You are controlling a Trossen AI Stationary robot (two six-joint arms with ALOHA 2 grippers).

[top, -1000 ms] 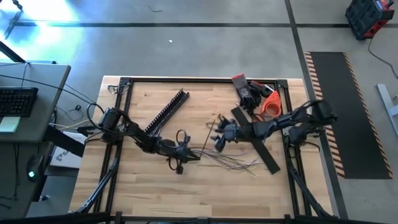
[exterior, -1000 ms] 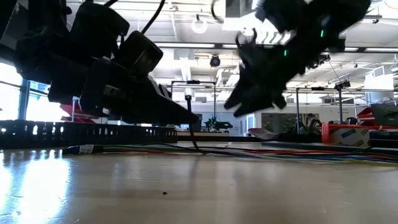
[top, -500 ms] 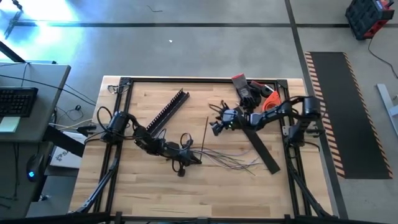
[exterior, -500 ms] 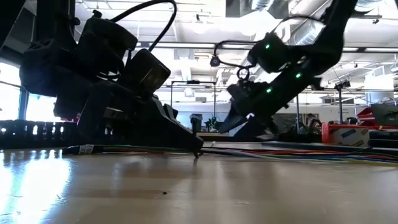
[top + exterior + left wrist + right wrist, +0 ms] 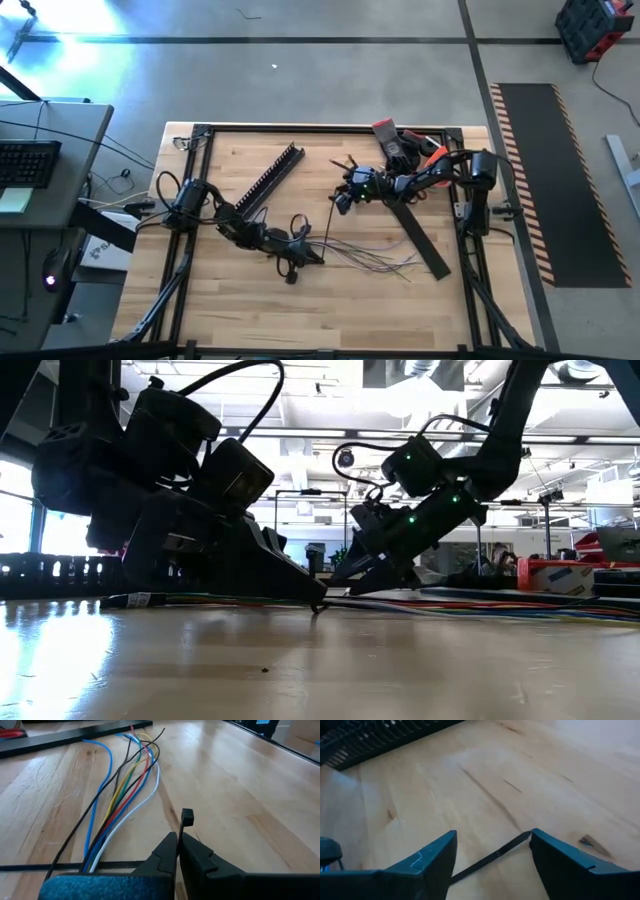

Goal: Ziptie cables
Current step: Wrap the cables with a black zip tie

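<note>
Cables [image 5: 370, 258] lie loose on the wooden table [image 5: 240, 300], a thin bundle running from the left gripper [image 5: 312, 255] toward the right side and fanning out near the flat black strip [image 5: 415, 232]. In the left wrist view the coloured strands, blue, yellow, red, white and black, spread away over the wood, and a black zip tie [image 5: 115, 865] crosses under them close to the fingers. The tie's small square head [image 5: 187, 817] stands up just beyond the fingertips.

The left gripper sits low on the table at the near end of the bundle, its fingers clenched together with only a hairline seam between them; it appears to pinch the tie, though the contact itself is hidden. The right gripper [image 5: 341, 200] hangs above bare wood up-table from the bundle, apart from it, with its fingers spread wide. A thin black line, probably the tie's tail [image 5: 490, 857], runs across the wood between those fingers.

Judging by this, the tie is laid under the bundle but not yet closed. The next move seems to call for the right gripper to take the loose tail, feed it through the head and pull, while the left holds steady.

The black slotted duct [image 5: 268, 177] lies well apart, unused.
</note>
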